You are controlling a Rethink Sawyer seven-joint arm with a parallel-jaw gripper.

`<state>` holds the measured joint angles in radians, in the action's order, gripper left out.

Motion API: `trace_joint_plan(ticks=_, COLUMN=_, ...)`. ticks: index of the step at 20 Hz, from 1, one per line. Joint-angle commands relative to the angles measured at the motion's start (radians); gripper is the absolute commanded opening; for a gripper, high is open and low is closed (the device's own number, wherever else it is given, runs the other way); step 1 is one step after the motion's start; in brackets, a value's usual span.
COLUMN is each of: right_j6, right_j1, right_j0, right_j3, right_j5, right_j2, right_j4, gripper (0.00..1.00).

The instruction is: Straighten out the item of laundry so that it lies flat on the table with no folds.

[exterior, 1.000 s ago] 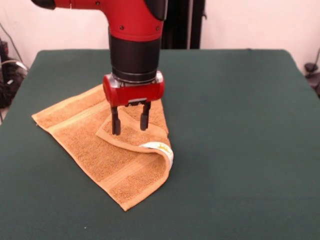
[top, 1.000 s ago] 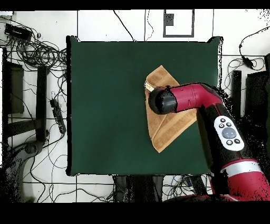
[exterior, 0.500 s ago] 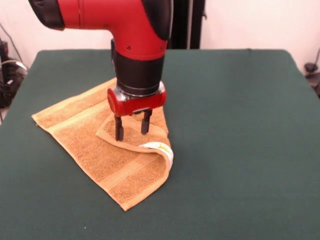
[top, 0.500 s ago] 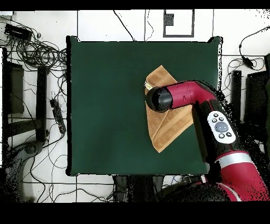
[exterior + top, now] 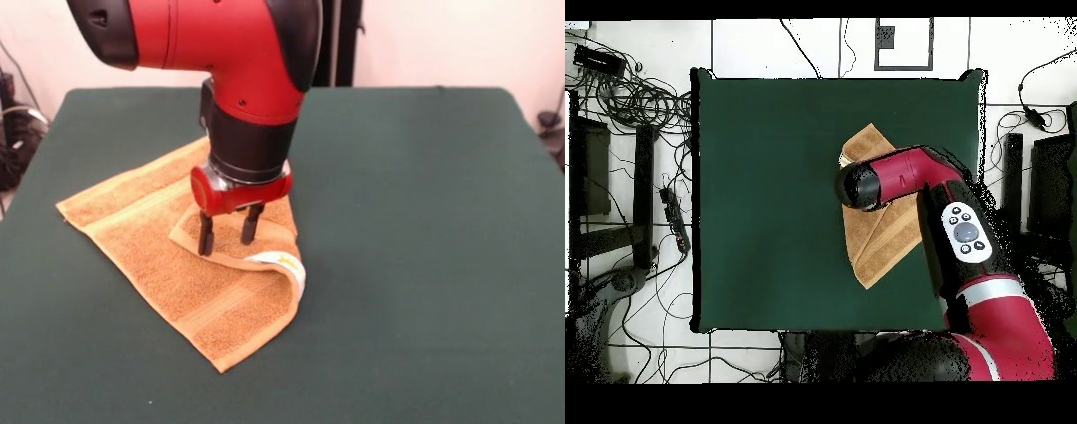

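Note:
The orange-tan towel lies on the dark green table, left of centre in the front view. One corner is folded back over the towel, forming a flap with a curled edge that shows the white label. My gripper is open, its two dark fingers spread and pointing down, tips at the folded flap's surface. In the overhead view the arm covers the gripper; the towel shows as a folded triangle on the table.
Cables and equipment lie on the floor around the table in the overhead view. The red arm reaches over the table's right side in that view.
The gripper has come down from a little above the flap to its surface and shifted slightly. The arm has leaned further over the towel. The towel has not moved.

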<state>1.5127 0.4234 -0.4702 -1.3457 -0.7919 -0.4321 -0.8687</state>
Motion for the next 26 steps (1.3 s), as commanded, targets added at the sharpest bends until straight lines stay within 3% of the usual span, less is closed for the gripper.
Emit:
trace_joint_plan(ticks=1, right_j6=-0.291, right_j1=-0.002, right_j0=0.051, right_j3=0.046, right_j5=-0.13, right_j2=0.008, right_j4=-0.074, gripper=1.0)
trace_joint_plan(ticks=17, right_j6=-0.321, right_j1=-0.092, right_j0=0.051, right_j3=0.087, right_j5=-0.242, right_j2=0.032, right_j4=-0.11, gripper=1.0)
trace_joint_plan(ticks=26, right_j6=-0.338, right_j1=-0.128, right_j0=0.093, right_j3=0.133, right_j5=-0.319, right_j2=0.065, right_j4=-0.141, gripper=1.0)
